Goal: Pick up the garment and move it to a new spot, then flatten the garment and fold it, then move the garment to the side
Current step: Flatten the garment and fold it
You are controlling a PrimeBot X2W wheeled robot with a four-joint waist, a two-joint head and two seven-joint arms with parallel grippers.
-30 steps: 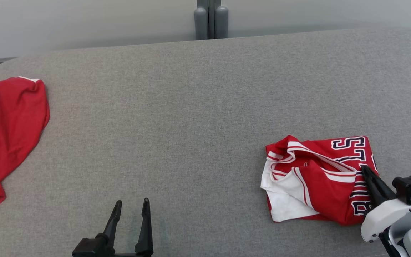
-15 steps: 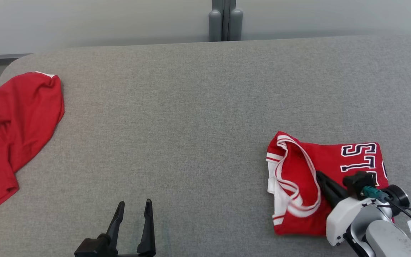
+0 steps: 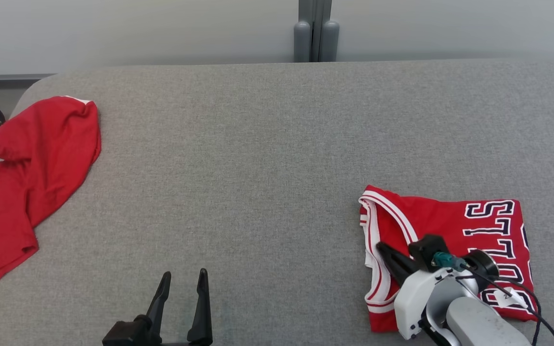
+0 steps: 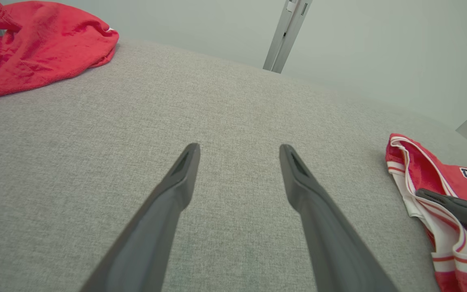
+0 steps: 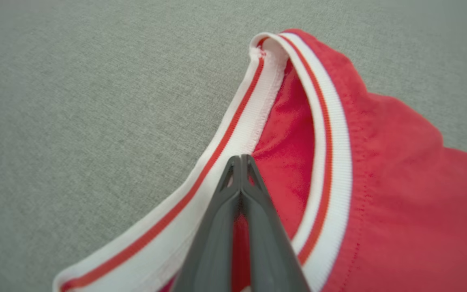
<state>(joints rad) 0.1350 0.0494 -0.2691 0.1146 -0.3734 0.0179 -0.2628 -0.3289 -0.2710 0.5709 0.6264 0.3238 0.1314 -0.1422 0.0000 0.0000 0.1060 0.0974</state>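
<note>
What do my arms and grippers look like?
Both the left gripper and right gripper have two long, tapering dark fingers. On the right: white wrist shell, grey forearm, black block, teal plug, black cable, white tag.

Folded red jersey (image 3: 450, 218) (white trim, navy lettering) lies flat.

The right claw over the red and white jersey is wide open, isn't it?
Not quite. The right claw is over the red and white jersey, by its striped collar, but it is shut tight, not wide open. The right wrist view shows this.
</note>
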